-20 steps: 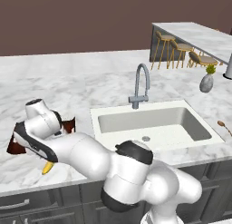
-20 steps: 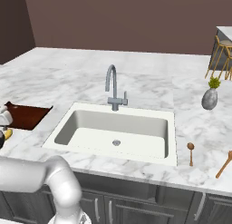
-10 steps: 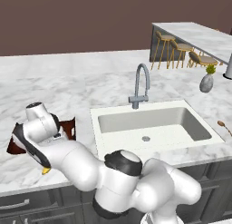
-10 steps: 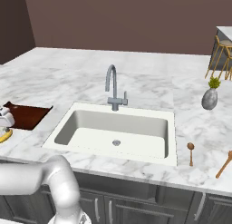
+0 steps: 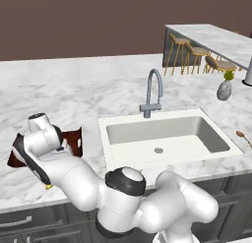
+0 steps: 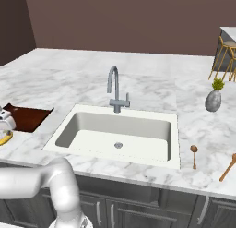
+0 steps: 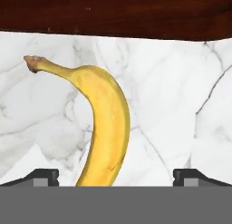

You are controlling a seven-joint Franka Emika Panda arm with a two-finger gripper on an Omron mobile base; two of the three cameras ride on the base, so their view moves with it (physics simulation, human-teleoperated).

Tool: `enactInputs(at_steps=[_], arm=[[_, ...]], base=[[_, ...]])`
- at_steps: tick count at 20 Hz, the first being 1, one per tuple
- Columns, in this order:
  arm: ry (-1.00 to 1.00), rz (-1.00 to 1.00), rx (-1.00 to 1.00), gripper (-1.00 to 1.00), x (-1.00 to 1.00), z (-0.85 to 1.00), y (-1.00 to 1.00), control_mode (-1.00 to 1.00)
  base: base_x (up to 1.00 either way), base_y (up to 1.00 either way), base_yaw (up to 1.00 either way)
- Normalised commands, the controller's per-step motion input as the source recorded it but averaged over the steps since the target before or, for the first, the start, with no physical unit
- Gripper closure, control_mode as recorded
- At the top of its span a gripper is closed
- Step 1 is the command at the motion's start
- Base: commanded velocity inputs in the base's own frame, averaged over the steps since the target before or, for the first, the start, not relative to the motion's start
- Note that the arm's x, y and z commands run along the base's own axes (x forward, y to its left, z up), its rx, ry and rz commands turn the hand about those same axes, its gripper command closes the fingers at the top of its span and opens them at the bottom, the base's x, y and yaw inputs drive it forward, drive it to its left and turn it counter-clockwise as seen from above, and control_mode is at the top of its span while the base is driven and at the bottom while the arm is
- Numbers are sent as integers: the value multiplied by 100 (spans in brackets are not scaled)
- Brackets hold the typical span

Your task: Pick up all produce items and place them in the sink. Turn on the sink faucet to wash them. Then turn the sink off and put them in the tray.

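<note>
**Gripper spread over the banana beside the tray**

In the hand view the banana lies on the marble surface, its brown stem tip toward 10 o'clock and its body curving down to 6 o'clock. The gripper is released: its two dark fingertips stand wide apart at either side of the fruit, not touching it. The dark wooden tray runs along 12 o'clock, its edge just beyond the banana.

In the left base view the arm bends low at 9 o'clock, over the tray, and a small yellow end of the banana peeks out beneath it on the surface. The sink sits near the centre, well apart from the fruit, with the faucet upright at its far rim.

In the right base view the banana lies at the 9 o'clock edge, just in front of the tray. A small pineapple stands at 3 o'clock, and two wooden spoons lie right of the sink.
</note>
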Motion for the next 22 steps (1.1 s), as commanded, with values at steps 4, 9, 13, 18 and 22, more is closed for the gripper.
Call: enactInputs(at_steps=[4, 9, 13, 18, 22], arm=[[0, -3, 0, -100, 10, -16, 2, -100], [0, -1, 0, -100, 7, -16, 1, -100], [0, 0, 0, -100, 0, -16, 0, -100], [0, 0, 0, -100, 0, -19, 1, -100], [0, 0, 0, -100, 0, -22, 0, -100]], base=[[0, 0, 0], [0, 0, 0], [0, 0, 0], [0, 0, 0], [0, 0, 0]])
